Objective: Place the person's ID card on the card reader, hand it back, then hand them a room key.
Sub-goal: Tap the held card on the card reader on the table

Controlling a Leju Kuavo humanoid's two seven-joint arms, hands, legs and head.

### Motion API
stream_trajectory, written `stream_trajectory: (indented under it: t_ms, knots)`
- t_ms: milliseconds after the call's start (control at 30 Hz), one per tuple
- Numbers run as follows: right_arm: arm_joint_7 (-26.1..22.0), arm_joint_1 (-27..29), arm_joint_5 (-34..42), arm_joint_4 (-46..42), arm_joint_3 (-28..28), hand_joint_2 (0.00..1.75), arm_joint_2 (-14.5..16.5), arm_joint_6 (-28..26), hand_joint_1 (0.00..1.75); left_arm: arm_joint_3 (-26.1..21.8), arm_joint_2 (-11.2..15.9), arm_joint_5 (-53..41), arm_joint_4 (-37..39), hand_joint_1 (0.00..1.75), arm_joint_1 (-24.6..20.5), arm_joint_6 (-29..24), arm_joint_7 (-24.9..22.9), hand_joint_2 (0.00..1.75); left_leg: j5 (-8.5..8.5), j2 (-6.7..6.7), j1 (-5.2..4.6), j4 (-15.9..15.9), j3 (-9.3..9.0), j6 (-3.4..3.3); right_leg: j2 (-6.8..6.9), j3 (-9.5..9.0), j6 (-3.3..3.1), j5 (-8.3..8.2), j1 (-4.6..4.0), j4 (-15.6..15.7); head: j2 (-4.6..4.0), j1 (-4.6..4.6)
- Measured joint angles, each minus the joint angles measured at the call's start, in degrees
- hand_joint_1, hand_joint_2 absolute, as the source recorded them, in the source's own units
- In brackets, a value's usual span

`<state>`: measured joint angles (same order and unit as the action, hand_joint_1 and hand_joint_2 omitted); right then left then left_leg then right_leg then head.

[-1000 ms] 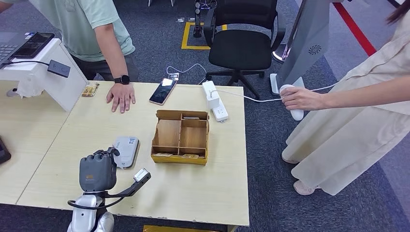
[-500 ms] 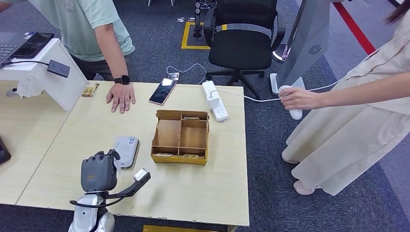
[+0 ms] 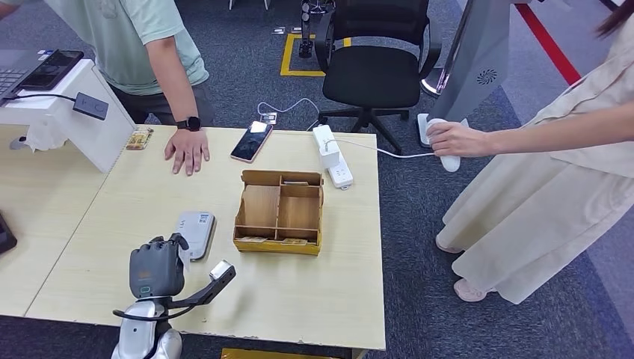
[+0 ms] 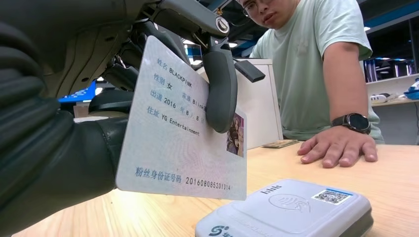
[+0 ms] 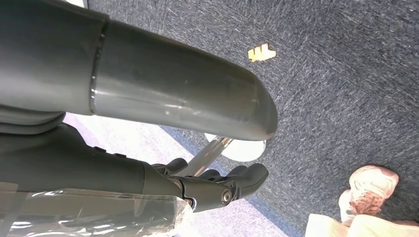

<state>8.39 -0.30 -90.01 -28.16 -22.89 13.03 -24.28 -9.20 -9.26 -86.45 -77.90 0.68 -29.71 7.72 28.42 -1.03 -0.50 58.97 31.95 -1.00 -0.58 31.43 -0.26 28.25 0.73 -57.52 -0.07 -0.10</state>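
Head view, left hand: the left hand [image 3: 155,268] hangs low over the near part of the tabletop [image 3: 299,292], fingers curled, back of the hand toward the camera.
Head view, card reader: the grey card reader [image 3: 196,232] lies flat on the tabletop just beyond the left hand and slightly toward the wooden organizer [image 3: 279,212], which stands further to that side.
Head view, people: a person's hand [image 3: 187,149] rests flat on the tabletop well beyond the left hand, with a phone [image 3: 251,140] beside it; a second person stands off to the right past the tabletop edge.
Left wrist view, ID card: the left hand [image 4: 54,143] pinches the ID card [image 4: 178,133], a dark finger [image 4: 220,91] pressed across its printed face; the card is upright, tilted a little, in the air.
Left wrist view, card reader: the card reader [image 4: 291,210] sits on the tabletop near the card's lower edge, apart from it.
Right wrist view, right hand: the right hand [image 5: 217,185] hangs above dark carpet with its fingers open and nothing in them; a shoe [image 5: 373,185] stands on the carpet beyond the fingertips.
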Motion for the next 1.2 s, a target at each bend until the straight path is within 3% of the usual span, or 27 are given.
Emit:
stream_trajectory:
  t_ms: [633,933,1167,1200]
  knots:
    - [-0.2,0.1,0.0,0.4,0.1,0.0,0.3,-0.2,0.0,0.0,-1.3,0.0,0.6,1.54,-0.2,-0.5,2.0,1.75,0.0,0.0,0.0,0.0,0.0,0.0,0.0,0.0,0.0,0.0,0.0,0.0,0.0,0.01]
    - [0.0,0.1,0.0,0.6,0.8,0.0,0.3,-0.2,0.0,0.0,-1.3,0.0,2.3,1.56,-2.4,-1.3,1.9,1.75,0.0,0.0,0.0,0.0,0.0,0.0,-0.01,0.0,0.0,0.0,0.0,0.0,0.01,0.01]
    - [0.0,0.1,0.0,0.7,1.3,0.0,0.3,-0.1,0.0,0.1,-0.8,0.0,3.2,1.31,-3.6,-1.5,-0.3,1.75,0.0,0.0,0.0,0.0,0.0,0.0,-0.01,0.01,0.0,0.0,0.0,0.0,0.0,0.01]
    - [0.0,0.1,0.0,0.7,1.4,0.0,0.3,-0.1,0.0,0.1,-0.7,0.0,3.3,1.34,-3.7,-1.5,-0.6,1.75,0.0,0.0,0.0,0.0,-0.01,0.0,-0.01,0.01,0.0,0.0,0.0,0.0,0.0,0.01]
